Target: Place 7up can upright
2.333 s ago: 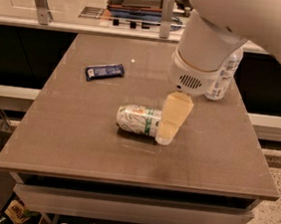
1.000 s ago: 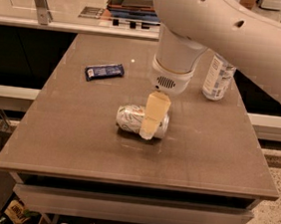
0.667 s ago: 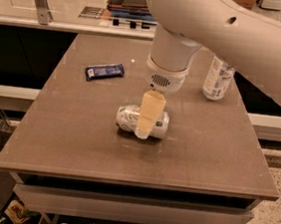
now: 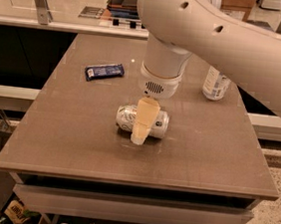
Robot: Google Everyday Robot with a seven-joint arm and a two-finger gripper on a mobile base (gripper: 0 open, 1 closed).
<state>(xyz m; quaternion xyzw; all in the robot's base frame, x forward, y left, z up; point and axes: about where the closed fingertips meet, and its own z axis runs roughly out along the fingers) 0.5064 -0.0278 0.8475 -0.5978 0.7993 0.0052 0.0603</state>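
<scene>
Claw (image 4: 139, 134) shifted L, now across lying 7up can (image 4: 126, 118); opening can't tell.

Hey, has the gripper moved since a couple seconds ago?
Yes. The gripper slid left in view, toward the snack bar, from the right end of the 7up can to its middle.

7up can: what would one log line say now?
7up can: lying sideways on table | gripper: over can's middle | upright: not yet
</scene>
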